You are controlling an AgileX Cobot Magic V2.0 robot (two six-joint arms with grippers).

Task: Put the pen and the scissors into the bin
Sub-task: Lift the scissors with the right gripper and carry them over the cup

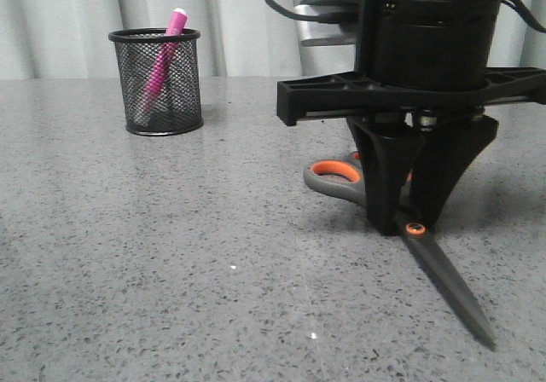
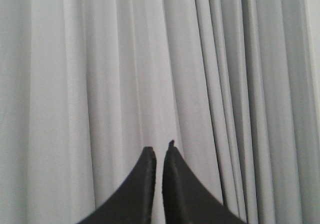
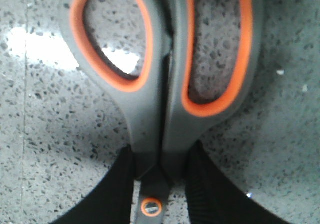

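Scissors [image 1: 431, 258] lie flat on the grey table [image 1: 171, 254], blades toward the front camera, the right hand [image 1: 408, 220] clamped on them just behind the orange pivot. Only the right wrist view shows both handle loops. Far left, the pen [image 1: 162, 62] stands tilted inside the bin [image 1: 159, 82]. Against curtains [image 2: 100, 59], the left hand [image 2: 159, 156] is nearly closed, holding nothing.

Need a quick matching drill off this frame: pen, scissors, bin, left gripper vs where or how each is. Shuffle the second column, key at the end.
Things:
1. pen
2. scissors
3. bin
4. left gripper

States:
A. flat on the table, right gripper astride it near the pivot
B. upright at far left of the table
C. leaning inside the mesh cup, tip above the rim
D. facing the curtain, holding nothing

Pairs: 1-C, 2-A, 3-B, 4-D
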